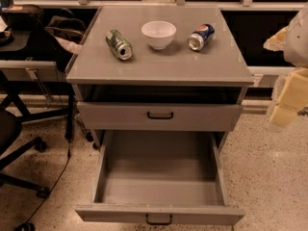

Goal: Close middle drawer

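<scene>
Green can (119, 44) lay on side near worktop (159, 69) left edge. White bowl (159, 34) sat upright at centre, toward back edge. Blue can (201, 37) lay on side toward right edge. All sat back from front edge, likely bystanders to task.

Middle drawer (159, 186) stood pulled far out below worktop front edge, interior bare. Top drawer (115, 115) above it nearly shut.

Gripper (288, 97) hung beyond right edge, well apart from drawer. Fully open, no load. Judged: staged for push on drawer front, not yet begun.

Two cans (119, 44) (201, 37), one bowl (159, 33), two drawers (160, 115) (160, 215), right-edge gripper (288, 100)
</scene>
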